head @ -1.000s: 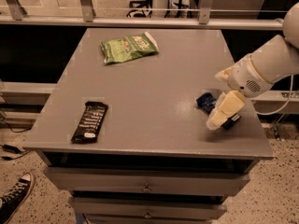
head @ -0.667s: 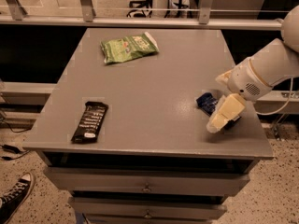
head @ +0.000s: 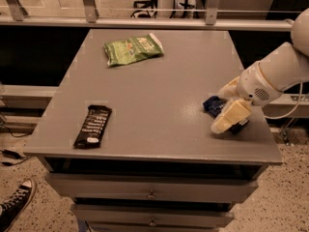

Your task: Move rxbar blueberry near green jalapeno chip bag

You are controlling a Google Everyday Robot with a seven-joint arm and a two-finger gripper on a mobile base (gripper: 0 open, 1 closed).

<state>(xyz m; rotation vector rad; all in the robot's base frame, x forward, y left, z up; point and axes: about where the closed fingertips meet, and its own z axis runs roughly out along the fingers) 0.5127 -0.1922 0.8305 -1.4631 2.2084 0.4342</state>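
Observation:
The rxbar blueberry [head: 212, 105] is a small dark blue bar lying on the grey table [head: 159, 86] near its right edge; both its ends show, only the middle is hidden behind my gripper. My gripper [head: 231, 116], with cream fingers, sits low right over the bar, at the table's front right. The green jalapeno chip bag [head: 132, 49] lies flat at the back of the table, left of centre, far from the bar and the gripper.
A black-wrapped bar [head: 92, 125] lies near the table's front left edge. Drawers [head: 152, 192] run under the tabletop. A railing [head: 145, 21] runs behind the table. A sneaker [head: 12, 204] shows on the floor at lower left.
The gripper has stayed over the blue bar at the front right, shifting only slightly. The bar, chip bag and black bar have not moved.

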